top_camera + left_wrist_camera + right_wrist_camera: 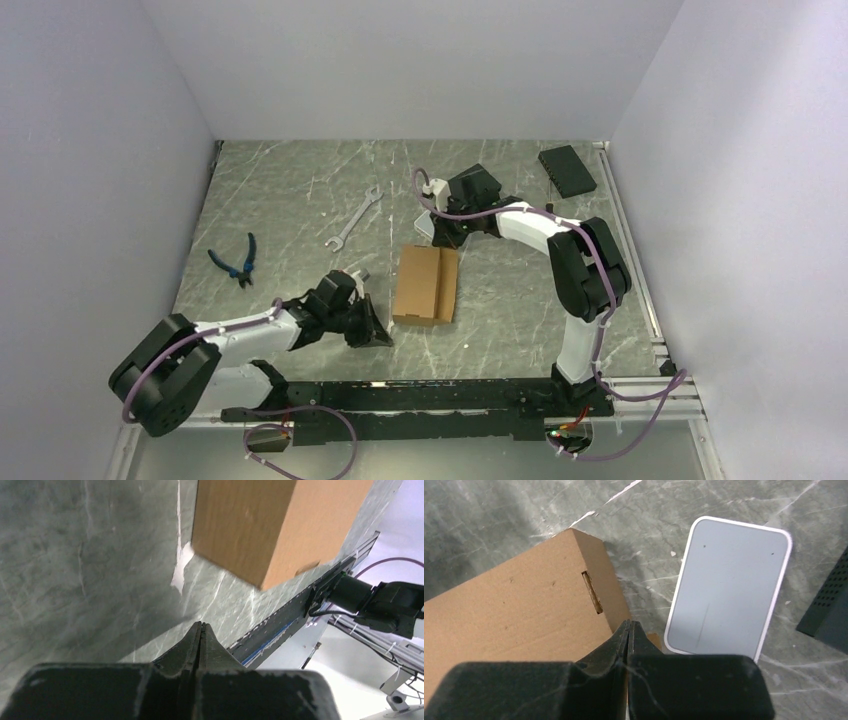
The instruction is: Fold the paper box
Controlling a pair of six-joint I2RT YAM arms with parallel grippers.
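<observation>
Left gripper [201,626], just near-left of the plain brown corrugated cardboard box [426,285], has its fingers pressed together, empty. The box, between both grippers, looks light, stiff and easily creased, so pinch its flap edges. Right gripper [629,623], at its far edge, is likewise closed and empty.

Brown paper box [426,285]; grey-veined table [300,190]
</observation>
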